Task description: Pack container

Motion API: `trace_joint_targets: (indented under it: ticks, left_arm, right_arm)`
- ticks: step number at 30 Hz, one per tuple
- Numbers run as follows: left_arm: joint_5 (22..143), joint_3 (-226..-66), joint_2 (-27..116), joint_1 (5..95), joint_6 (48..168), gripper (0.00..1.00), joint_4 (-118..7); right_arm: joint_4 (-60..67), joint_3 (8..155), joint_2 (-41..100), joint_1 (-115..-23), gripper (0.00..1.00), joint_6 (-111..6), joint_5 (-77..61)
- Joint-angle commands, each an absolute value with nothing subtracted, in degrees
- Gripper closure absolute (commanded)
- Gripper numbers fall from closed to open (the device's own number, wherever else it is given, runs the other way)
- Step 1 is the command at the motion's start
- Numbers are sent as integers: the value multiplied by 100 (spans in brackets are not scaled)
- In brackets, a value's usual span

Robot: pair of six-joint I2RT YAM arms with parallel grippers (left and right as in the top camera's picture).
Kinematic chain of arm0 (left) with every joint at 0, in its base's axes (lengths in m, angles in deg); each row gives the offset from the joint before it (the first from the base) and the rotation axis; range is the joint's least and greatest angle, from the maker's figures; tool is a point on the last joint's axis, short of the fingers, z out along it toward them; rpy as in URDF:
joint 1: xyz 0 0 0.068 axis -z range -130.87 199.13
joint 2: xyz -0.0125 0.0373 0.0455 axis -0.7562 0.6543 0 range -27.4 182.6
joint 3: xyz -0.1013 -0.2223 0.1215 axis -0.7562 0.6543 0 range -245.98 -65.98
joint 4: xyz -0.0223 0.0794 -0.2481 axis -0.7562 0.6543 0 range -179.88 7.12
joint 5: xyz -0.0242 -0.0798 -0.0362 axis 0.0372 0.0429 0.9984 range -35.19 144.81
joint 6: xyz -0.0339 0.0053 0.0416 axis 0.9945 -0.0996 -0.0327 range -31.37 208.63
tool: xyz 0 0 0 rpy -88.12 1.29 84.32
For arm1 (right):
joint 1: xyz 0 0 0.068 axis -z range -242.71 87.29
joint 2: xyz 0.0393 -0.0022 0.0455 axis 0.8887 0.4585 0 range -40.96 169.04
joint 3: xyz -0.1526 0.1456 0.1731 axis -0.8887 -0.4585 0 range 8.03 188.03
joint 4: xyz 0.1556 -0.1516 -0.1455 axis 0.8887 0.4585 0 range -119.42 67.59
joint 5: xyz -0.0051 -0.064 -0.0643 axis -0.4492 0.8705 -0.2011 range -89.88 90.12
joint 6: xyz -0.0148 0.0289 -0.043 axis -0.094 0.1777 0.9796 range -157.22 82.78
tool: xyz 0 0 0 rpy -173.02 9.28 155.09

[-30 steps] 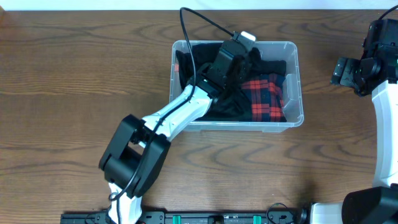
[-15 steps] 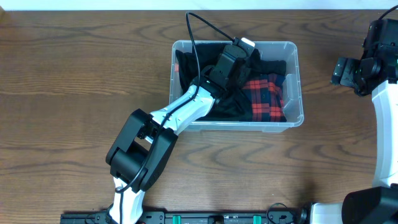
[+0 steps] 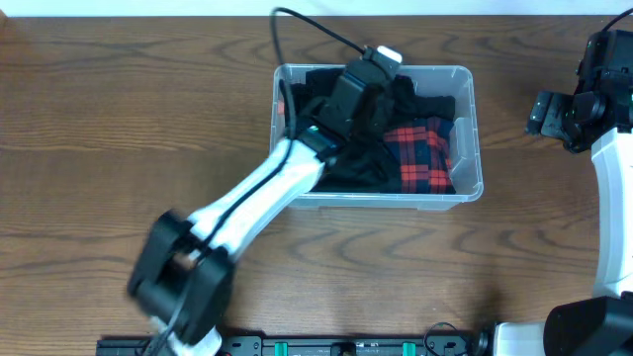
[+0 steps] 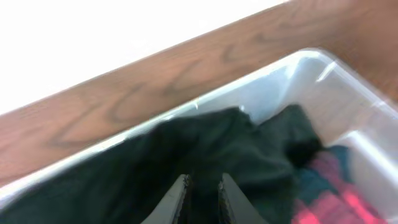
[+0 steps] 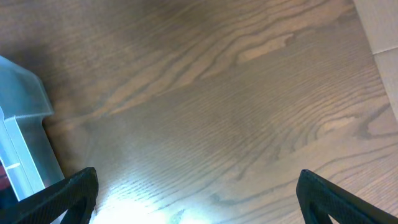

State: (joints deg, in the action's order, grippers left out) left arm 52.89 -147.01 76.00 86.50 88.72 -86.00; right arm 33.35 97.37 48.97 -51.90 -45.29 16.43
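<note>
Left fingers (image 4: 176, 202), nearly shut and empty above black garment (image 4: 236, 143), shifted up-left over container (image 3: 473, 119); I judge packing ongoing. Right fingers (image 5: 68, 193) apart, idle over desk (image 3: 119, 119).

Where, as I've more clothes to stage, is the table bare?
The table is bare left of the container, and between it and the right gripper. Crowded: the container, full of clothes, with the left gripper above it.

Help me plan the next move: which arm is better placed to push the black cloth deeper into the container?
Left. The left fingers are above the container, nearly shut and empty over the black cloth. The right fingers hang open over the table, outside it.
</note>
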Motion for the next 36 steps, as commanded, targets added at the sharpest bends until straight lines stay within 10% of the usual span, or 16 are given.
trace_joint_targets:
  ticks: [1,15,36]
  left_arm:
    - [5224,-14732,7051,8676,8853,83,-8051]
    - [6083,-14730,7003,9019,9021,84,-5088]
    - [5742,-14727,7396,9019,9014,84,-5359]
  right_arm:
    - [3339,9719,4845,-5153,1,-4532,1705]
    - [3339,9719,4845,-5153,1,-4532,1705]
    - [3339,9719,4845,-5153,1,-4532,1705]
